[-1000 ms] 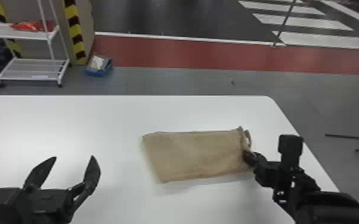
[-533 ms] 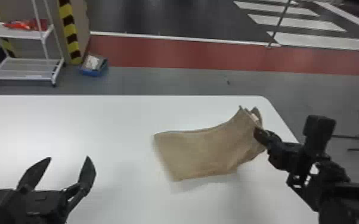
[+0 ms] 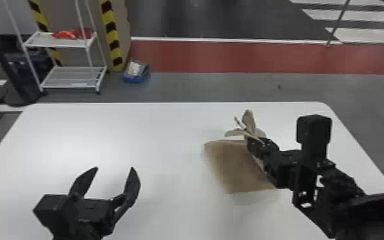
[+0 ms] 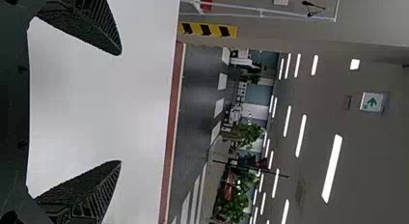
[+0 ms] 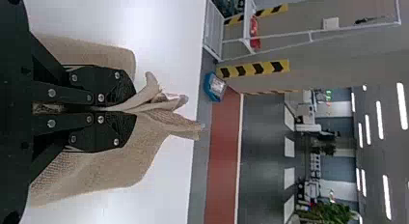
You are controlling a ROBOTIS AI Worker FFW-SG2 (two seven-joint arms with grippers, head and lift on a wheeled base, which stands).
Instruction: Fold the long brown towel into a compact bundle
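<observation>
Plain brown towel (image 3: 239, 169), white table (image 3: 169, 134)

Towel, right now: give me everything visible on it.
The towel is plain tan-brown with a coarse, woven-looking texture. Part of it lies flat on the right half of the white table, with a straight near edge. Its right end is raised and pinched between the closed fingers of the right gripper. Beyond the fingertips, several loose layers fan out in points, one standing up. It is partly folded, not yet a compact bundle. The gripper hides some of it.
</observation>
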